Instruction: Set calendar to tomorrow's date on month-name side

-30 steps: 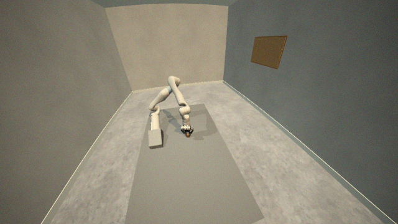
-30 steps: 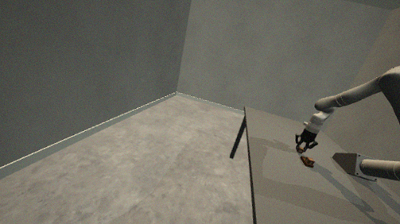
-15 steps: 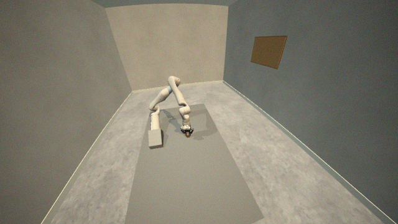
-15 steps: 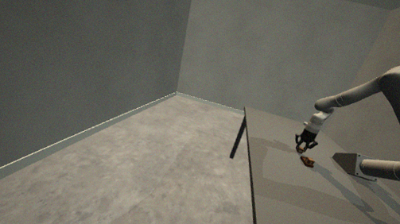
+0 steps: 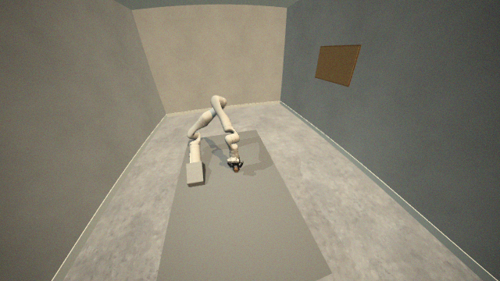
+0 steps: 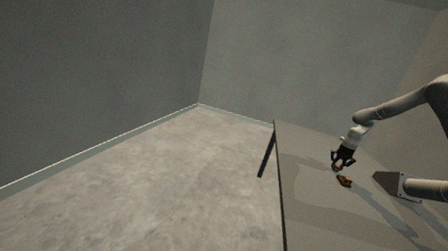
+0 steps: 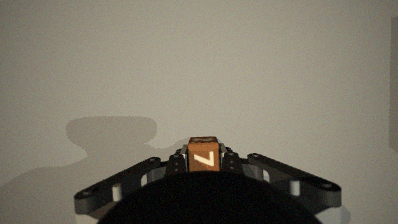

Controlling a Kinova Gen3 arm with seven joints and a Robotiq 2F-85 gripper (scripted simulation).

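Note:
My gripper (image 7: 203, 152) is shut on an orange calendar cube (image 7: 203, 154). The cube's face toward the wrist camera carries a white digit that looks like a 7 lying on its side. In the exterior view the gripper (image 6: 340, 164) holds the cube (image 6: 335, 167) a little above the table, just left of the orange tray (image 6: 341, 182), which lies on the table. In the top view the gripper (image 5: 235, 165) and the cube (image 5: 236, 168) hide the tray. The tray is too small to read; I cannot tell whether the other cube is in it.
The arm's grey base block (image 5: 194, 173) stands on the table to the left of the gripper; it also shows in the exterior view (image 6: 392, 183). The table's near-left edge and a dark leg (image 6: 265, 156) show in the exterior view. A brown board (image 5: 337, 64) hangs on the right wall.

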